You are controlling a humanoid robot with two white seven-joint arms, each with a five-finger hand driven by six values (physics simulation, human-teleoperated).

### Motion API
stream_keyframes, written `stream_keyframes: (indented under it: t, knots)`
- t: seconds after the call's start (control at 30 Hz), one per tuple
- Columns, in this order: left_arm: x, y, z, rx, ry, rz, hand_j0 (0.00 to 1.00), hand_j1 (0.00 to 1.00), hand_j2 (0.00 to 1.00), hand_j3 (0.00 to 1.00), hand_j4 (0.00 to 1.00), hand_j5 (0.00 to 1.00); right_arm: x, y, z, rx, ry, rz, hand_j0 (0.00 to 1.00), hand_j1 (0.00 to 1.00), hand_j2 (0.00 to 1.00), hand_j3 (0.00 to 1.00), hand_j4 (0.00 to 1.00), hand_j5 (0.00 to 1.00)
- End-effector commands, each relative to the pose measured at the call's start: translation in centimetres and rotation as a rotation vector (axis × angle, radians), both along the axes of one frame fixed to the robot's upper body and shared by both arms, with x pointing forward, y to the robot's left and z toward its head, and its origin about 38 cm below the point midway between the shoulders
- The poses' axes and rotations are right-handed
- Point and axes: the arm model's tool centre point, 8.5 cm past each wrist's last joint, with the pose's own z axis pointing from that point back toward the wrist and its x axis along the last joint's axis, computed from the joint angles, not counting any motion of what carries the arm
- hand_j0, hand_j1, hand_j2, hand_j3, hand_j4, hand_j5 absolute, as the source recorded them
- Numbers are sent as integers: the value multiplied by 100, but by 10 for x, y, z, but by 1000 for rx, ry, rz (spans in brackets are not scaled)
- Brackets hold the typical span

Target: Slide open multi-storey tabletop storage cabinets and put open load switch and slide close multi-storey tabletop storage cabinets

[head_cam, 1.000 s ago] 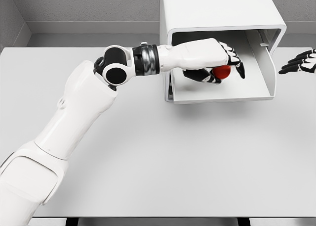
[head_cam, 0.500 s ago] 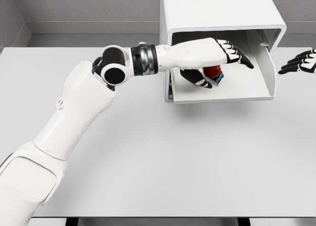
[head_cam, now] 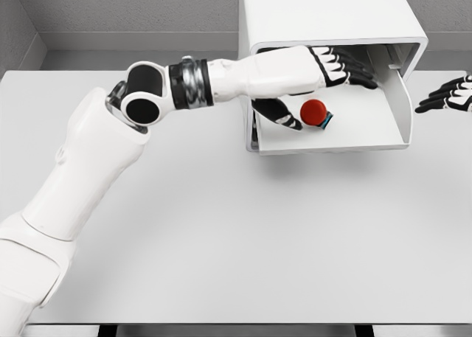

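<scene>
The white storage cabinet (head_cam: 324, 16) stands at the back of the table with its drawer (head_cam: 369, 134) pulled out toward me. The load switch (head_cam: 315, 113), red-knobbed with a small teal base, lies on the drawer floor near its left side. My left hand (head_cam: 324, 75) hovers over the drawer just above and left of the switch, fingers spread, thumb (head_cam: 276, 114) hanging down beside the switch without gripping it. My right hand (head_cam: 450, 94) rests open at the right edge of the view, apart from the cabinet.
The white table (head_cam: 236, 234) stretches out in front of the cabinet. A grey wall runs behind it. My left arm (head_cam: 110, 153) crosses the table's left half diagonally.
My left hand has let go of the load switch, which now lies in the drawer. The hand opened and lifted up and back to the left; the elbow swung left.
</scene>
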Motion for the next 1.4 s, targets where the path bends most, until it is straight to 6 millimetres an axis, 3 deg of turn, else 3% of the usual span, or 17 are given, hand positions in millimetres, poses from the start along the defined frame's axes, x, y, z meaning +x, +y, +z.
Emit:
stream_keyframes:
  t: [0.0,0.3,0.43,0.57,0.77,1.07,1.37]
  knots:
    - [-7,11,10,-29,-6,-20,100,100,100,100,100,100,0,0,1,4,1,-4,100,100,100,100,100,100]
    - [-58,98,60,-123,48,-167,100,100,100,100,100,100,0,8,-3,24,7,21,100,100,100,100,100,100]
    - [-63,136,69,-140,115,-150,100,100,100,100,100,100,2,26,-14,121,44,63,100,100,100,100,100,100]
    - [-63,161,69,-141,187,-125,100,100,100,100,100,100,5,39,-14,228,65,91,100,100,100,100,100,100]
    - [-63,168,52,-120,230,-102,100,100,100,100,100,100,14,69,-33,345,102,158,100,100,100,100,100,100]
    - [-64,168,47,-121,243,-100,100,100,100,100,100,100,18,88,-49,446,106,179,100,100,100,100,100,100]
    - [-65,169,40,-119,260,-95,100,100,100,100,100,100,20,96,-50,464,102,197,100,100,100,100,100,100]
